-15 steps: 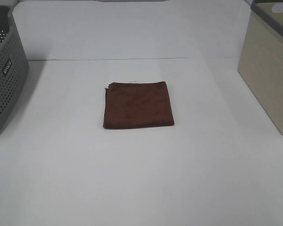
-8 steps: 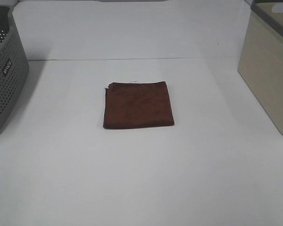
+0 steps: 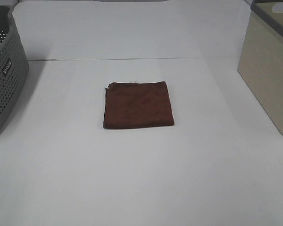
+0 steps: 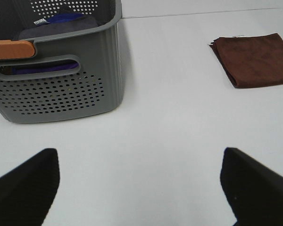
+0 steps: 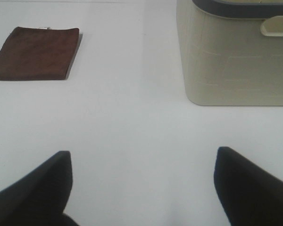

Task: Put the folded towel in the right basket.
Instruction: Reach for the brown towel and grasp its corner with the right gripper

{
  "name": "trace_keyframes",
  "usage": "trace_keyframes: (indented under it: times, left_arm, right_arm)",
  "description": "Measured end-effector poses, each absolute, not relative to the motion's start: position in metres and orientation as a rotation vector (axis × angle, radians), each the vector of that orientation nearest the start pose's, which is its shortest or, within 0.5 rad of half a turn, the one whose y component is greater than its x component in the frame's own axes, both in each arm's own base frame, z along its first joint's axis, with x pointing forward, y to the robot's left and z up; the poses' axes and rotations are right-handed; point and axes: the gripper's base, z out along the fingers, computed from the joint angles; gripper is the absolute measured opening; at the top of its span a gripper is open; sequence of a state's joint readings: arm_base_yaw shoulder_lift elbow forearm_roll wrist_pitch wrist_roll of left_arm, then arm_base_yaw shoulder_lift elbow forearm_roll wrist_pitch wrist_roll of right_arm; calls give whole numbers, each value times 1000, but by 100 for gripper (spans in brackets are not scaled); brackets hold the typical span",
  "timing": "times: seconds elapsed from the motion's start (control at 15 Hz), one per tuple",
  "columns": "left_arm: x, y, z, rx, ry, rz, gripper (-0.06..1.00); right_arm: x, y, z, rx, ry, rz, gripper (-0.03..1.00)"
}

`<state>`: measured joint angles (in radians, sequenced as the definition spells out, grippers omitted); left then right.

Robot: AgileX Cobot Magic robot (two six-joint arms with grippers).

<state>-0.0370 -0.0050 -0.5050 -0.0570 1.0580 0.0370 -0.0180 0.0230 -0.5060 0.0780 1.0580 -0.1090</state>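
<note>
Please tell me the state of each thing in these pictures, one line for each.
folded towel: lying flat, untouched.
grey basket: upright, purple cloth inside.
beige basket: upright, contents not visible.
left pincer: open, empty.
right pincer: open, empty.

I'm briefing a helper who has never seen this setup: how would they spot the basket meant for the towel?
On the white table, a brown folded towel lies in the middle, with a basket at each side. The target is the beige basket on the right. Unlike the grey perforated basket opposite, it has solid walls and a dark rim.
</note>
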Motion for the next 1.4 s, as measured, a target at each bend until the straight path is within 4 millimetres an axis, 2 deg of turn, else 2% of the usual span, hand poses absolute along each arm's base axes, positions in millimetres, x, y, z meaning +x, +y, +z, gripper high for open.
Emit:
trace_keyframes:
  times: [0.13,0.4,0.47,0.67,0.87,1.07,1.27,1.4]
  left_arm:
    - [-6,-4,279,78,2029,-68,88]
    - [-6,-4,279,78,2029,-68,88]
    - [-6,-4,279,78,2029,-68,88]
    - [-6,-4,279,78,2029,-68,88]
    - [-6,-4,279,78,2029,-68,88]
    - [-6,-4,279,78,2029,-68,88]
    - [-6,-4,279,78,2029,-68,88]
    - [-6,-4,279,78,2029,-68,88]
  right_arm:
    - [14,6,290,-90,2065,19,77]
    - [64,7,311,-66,2122,63,77]
    - [101,8,319,-51,2215,97,77]
    - [156,10,330,-60,2317,147,77]
    - [206,16,327,-114,2391,248,77]
    - [250,27,311,-171,2461,369,76]
    - [274,56,299,-310,2504,416,76]
    - [292,83,287,-396,2531,452,76]
